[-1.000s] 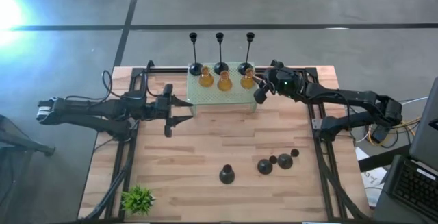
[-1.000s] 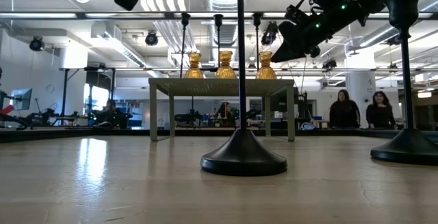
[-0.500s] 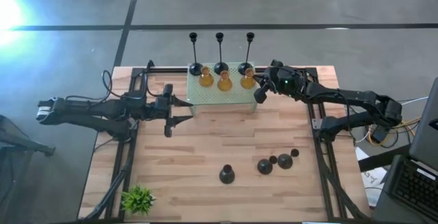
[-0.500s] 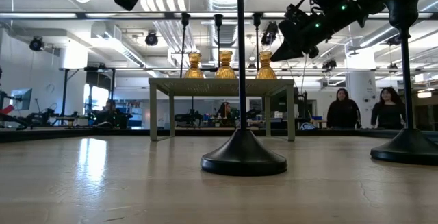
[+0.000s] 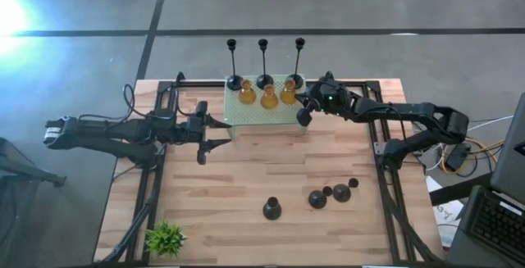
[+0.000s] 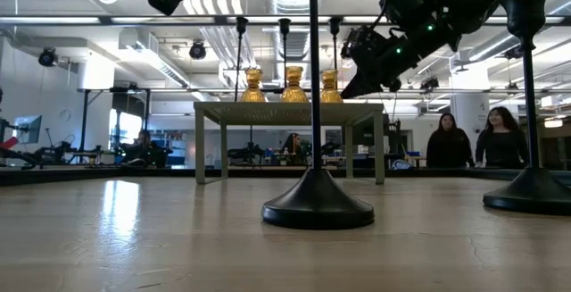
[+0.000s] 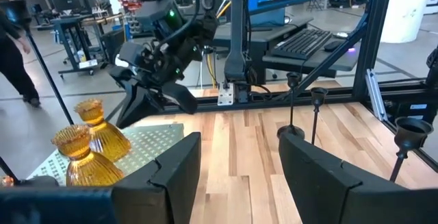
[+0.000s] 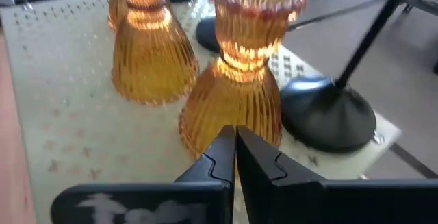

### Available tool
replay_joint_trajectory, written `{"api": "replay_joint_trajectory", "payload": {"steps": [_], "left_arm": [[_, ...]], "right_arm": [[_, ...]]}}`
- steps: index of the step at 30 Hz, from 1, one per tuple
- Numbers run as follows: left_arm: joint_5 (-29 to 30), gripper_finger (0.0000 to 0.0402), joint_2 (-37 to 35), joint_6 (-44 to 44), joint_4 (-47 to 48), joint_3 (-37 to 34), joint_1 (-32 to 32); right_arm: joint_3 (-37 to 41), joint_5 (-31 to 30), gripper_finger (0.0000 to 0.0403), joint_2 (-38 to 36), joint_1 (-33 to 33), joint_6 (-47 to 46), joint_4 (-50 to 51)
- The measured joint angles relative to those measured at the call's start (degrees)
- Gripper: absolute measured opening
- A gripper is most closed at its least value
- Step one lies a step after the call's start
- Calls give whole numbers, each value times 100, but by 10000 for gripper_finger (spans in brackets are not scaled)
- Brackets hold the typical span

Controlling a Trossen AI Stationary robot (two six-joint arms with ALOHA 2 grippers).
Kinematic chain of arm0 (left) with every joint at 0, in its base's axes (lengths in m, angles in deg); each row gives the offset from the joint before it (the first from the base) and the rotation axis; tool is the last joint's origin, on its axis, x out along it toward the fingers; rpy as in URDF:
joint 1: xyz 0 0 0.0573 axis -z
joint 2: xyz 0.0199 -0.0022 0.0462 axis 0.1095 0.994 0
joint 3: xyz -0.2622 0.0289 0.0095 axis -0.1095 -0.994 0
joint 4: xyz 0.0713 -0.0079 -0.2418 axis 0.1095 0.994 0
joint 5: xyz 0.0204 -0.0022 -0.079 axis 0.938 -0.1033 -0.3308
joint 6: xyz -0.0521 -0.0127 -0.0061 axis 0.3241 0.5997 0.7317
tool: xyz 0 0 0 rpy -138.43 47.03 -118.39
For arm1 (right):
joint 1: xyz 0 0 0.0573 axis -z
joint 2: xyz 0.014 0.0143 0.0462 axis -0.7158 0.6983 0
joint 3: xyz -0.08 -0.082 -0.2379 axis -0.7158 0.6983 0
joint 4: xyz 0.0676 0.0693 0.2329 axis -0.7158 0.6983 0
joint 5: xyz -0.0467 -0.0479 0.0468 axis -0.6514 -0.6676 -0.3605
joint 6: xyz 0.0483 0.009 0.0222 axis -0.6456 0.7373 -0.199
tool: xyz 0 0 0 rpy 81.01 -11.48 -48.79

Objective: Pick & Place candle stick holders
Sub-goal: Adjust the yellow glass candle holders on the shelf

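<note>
Three amber glass holders (image 5: 269,97) stand upright on the mint-green perforated stand (image 5: 254,116) at the table's far side. Three tall black stem holders (image 5: 264,80) stand behind them on the stand's far edge. My right gripper (image 5: 298,98) is shut and sits at the right side of the rightmost amber holder (image 5: 288,93); it also shows in the right wrist view (image 8: 235,133). Three more black holders with dome bases (image 5: 318,198) stand on the table near its front edge. My left gripper (image 5: 220,133) is open and empty, left of the stand. My right gripper has its shut fingertips (image 8: 226,145) against the lower bulb (image 8: 233,111) of the rightmost amber holder. It comes from the table's right, slanting slightly down. The holder stands upright on the stand's top, close to the middle amber holder (image 8: 147,53).
A small leafy plant (image 5: 166,238) stands at the near left corner. The low view shows thin stems rising from the near black holders (image 6: 317,204). There is bare wood in the table's middle. People stand in the room beyond the table (image 6: 446,145).
My right gripper has gone toward the table's left, its fingers shut. The rightmost amber holder has slid left along the stand's top toward the middle one and has stayed upright.
</note>
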Motion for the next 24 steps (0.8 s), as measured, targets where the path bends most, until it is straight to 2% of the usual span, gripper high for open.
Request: {"api": "replay_joint_trajectory", "payload": {"steps": [6, 14, 24], "left_arm": [[-2, 202, 0, 0, 58, 0, 0], [-2, 202, 0, -4, 76, 0, 1], [1, 202, 0, -22, 75, 0, -5]], "right_arm": [[-113, 76, 8, -87, -4, 10, 109], [-120, 116, 8, -838, -106, -180, 503], [-122, 230, 8, -1163, -1129, -217, 707]]}}
